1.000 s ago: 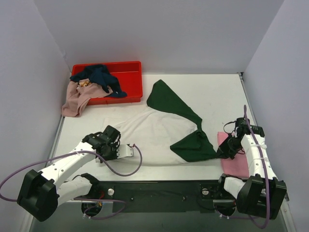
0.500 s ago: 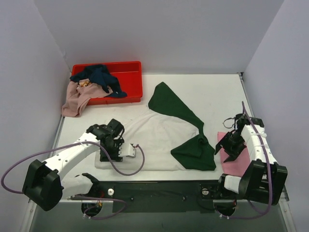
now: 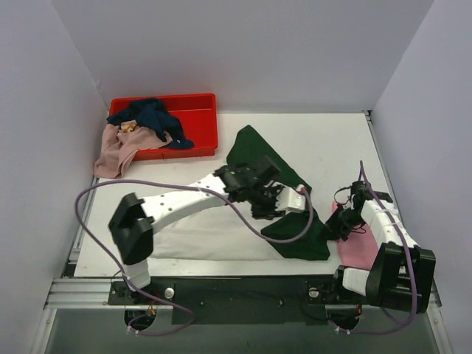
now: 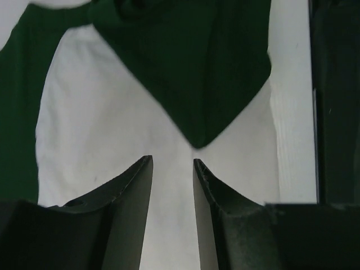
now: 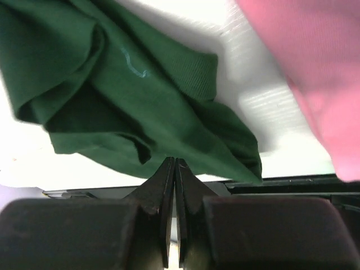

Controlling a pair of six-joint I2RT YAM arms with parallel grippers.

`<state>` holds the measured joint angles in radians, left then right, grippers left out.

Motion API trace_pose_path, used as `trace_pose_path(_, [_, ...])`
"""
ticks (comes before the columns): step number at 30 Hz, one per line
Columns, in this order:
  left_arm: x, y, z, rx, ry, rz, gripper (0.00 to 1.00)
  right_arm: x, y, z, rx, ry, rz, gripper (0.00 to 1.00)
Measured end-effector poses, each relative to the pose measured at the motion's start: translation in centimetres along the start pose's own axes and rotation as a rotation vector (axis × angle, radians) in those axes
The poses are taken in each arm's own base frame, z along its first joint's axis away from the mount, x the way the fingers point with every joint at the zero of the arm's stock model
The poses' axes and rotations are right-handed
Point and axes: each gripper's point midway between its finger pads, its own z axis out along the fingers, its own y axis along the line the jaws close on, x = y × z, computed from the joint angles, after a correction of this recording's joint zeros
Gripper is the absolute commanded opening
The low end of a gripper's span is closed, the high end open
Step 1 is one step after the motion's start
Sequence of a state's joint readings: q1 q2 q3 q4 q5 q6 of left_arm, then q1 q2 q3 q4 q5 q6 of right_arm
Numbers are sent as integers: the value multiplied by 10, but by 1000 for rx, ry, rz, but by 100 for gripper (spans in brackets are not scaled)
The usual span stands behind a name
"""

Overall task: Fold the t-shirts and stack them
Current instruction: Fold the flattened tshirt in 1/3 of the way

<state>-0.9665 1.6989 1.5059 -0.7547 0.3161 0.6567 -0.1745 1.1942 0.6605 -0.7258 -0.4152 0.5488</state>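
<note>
The white t-shirt (image 3: 214, 232) with dark green sleeves lies spread on the table. My left gripper (image 3: 289, 205) reaches across it above the right green sleeve (image 3: 299, 234). In the left wrist view it (image 4: 172, 163) is open over white cloth, with the sleeve's tip (image 4: 197, 107) just ahead and nothing between the fingers. My right gripper (image 3: 341, 227) is shut at that sleeve's right edge. In the right wrist view its tips (image 5: 174, 161) meet against the green hem (image 5: 140, 95); no cloth shows between them. A bright pink t-shirt (image 3: 360, 251) lies under the right arm.
A red crate (image 3: 200, 110) at the back left holds a navy t-shirt (image 3: 151, 118), and a dusty pink one (image 3: 116, 153) hangs over its front rim. The other green sleeve (image 3: 254, 151) points toward the back. Grey walls close in left, right and behind.
My left arm let go of the shirt's left side and swung right to the green sleeve, its gripper now open. The right gripper opened, shifted slightly and shut again.
</note>
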Motion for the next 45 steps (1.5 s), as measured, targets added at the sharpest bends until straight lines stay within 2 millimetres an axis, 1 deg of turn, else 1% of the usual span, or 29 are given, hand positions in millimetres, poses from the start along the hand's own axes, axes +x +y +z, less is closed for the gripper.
trace_pose_path(2, [-27, -13, 38, 66, -38, -4, 51, 2, -4, 10, 8, 22, 11, 0])
trace_pose_path(4, [-48, -21, 73, 109, -64, -17, 53, 1, -9, 20, 23, 44, 31, 0])
trace_pose_path(7, [-66, -26, 111, 125, -91, -22, 53, -2, -16, 29, 39, 57, 63, 0])
trace_pose_path(9, [-70, -31, 133, 132, -96, -25, 52, -4, -18, 32, 45, 53, 70, 0])
trace_pose_path(11, [-69, -37, 150, 139, -91, -30, 53, -7, -18, 32, 45, 43, 71, 0])
trace_pose_path(16, [-53, -47, 178, 158, -47, -46, 53, -9, -19, 34, 41, 34, 71, 0])
trace_pose_path(19, [-47, -46, 186, 143, -27, -45, 51, -9, -20, 35, 43, 38, 73, 0])
trace_pose_path(21, [-46, -41, 189, 109, -20, -43, 42, -9, -20, 35, 42, 37, 72, 0])
trace_pose_path(24, [-48, -34, 194, 64, -15, -44, 38, -10, -20, 35, 40, 34, 75, 0])
trace_pose_path(26, [-49, -32, 196, 51, -11, -45, 24, -11, -21, 35, 38, 31, 76, 0])
trace_pose_path(27, [-49, -32, 197, 49, -11, -48, 11, -12, -20, 35, 37, 31, 76, 0])
trace_pose_path(28, [-50, -32, 197, 48, -10, -54, 3, -12, -20, 35, 34, 31, 76, 0])
trace_pose_path(29, [-50, -32, 197, 47, -10, -60, 0, -12, -20, 35, 32, 31, 76, 0])
trace_pose_path(35, [-55, -26, 188, 60, -14, -122, 0, -12, -22, 36, 34, 41, 82, 0])
trace_pose_path(37, [-52, -18, 182, 65, -19, -167, 0, -12, -22, 37, 35, 45, 83, 0])
trace_pose_path(39, [-43, -4, 174, 63, -14, -225, 0, -12, -22, 39, 37, 51, 84, 0])
trace_pose_path(44, [-6, 50, 154, 11, -8, -382, 0, -10, -22, 41, 31, 73, 86, 0])
trace_pose_path(45, [1, 58, 151, 2, -5, -406, 0, -9, -21, 42, 28, 82, 89, 0])
